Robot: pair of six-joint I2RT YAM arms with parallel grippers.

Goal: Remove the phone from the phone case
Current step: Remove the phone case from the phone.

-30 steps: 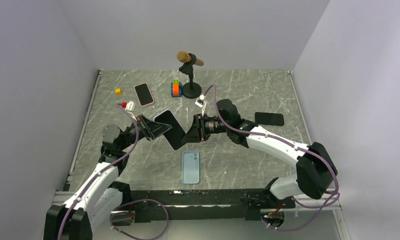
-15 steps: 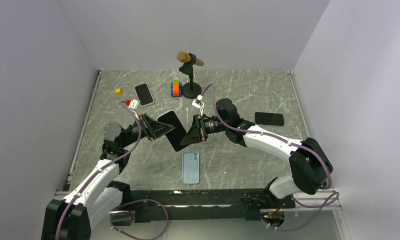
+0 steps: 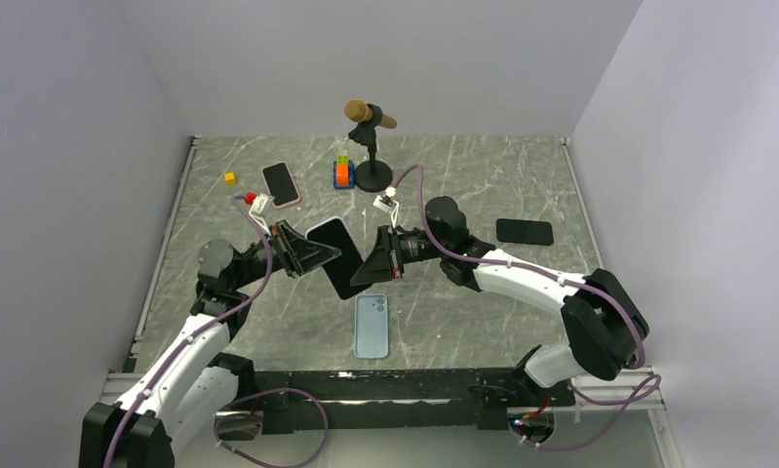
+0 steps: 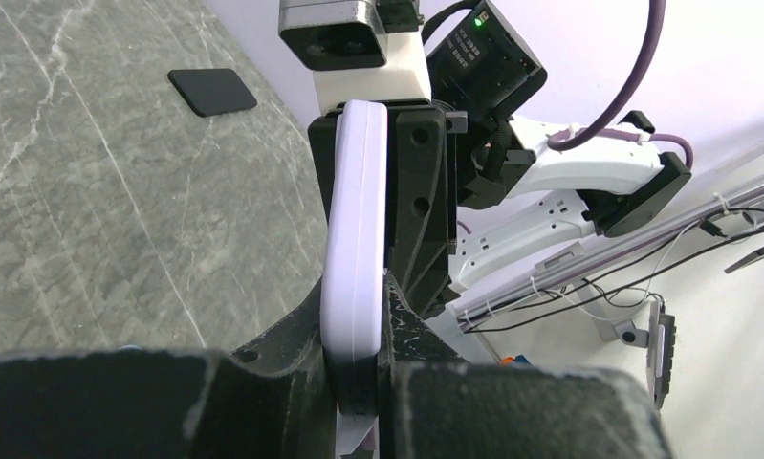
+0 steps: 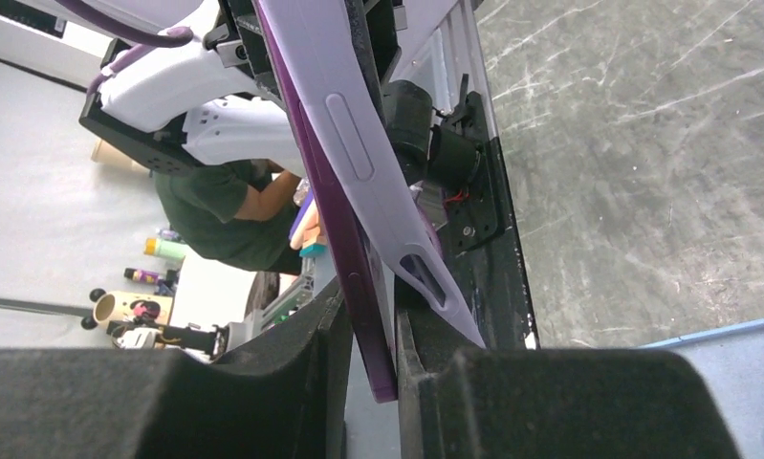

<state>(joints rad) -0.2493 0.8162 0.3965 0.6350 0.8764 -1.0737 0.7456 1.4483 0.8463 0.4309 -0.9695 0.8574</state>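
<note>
My left jaws clamp the lilac soft case [image 4: 354,239], my right jaws at three o'clock the purple phone [image 5: 359,296], whose thin edge may slip out.

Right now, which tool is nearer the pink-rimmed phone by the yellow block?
Left. The left tool sits just near-side of the pink-rimmed phone; the right tool is farther right, beyond the cased phone both grip.

The table [image 3: 483,175] looks like smooth grey stone with thin white lines. The phone case [image 4: 354,239] is pale purple, matt, soft-looking plastic. The phone [image 5: 360,296] has a darker, shiny edge. In front of the microphone [image 3: 370,114], the blue phone [image 3: 370,327] has a smooth, matt back.
</note>
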